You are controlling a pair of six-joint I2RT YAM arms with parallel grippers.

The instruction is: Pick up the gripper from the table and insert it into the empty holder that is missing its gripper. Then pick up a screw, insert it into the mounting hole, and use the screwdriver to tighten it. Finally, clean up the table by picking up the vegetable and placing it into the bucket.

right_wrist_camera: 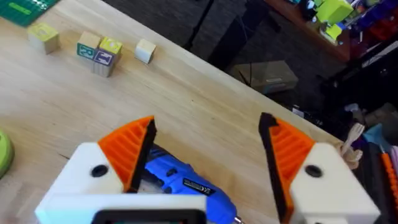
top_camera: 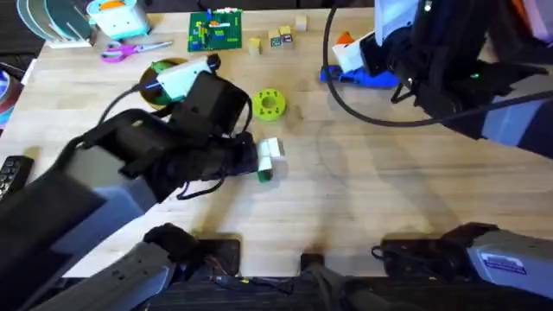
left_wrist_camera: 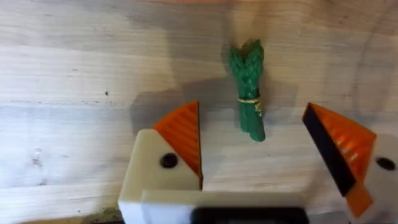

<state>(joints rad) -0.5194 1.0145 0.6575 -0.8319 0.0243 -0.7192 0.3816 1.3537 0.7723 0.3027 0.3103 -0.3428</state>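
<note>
Pale wood table (top_camera: pixel 397 181): both end effectors spread, left (left_wrist_camera: pixel 252 155) over vegetable (left_wrist_camera: pixel 247 90).

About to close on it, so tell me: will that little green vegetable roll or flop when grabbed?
The vegetable looks like moulded plastic, so probably stiff and light. It is slim and rounded, so it may roll if nudged sideways. The left gripper has its fingers open either side of it.

Black jointed arms, black cables, white blocky finger mounts with dark screws, orange ribbed triangular pads (left_wrist_camera: pixel 181 134)
</note>
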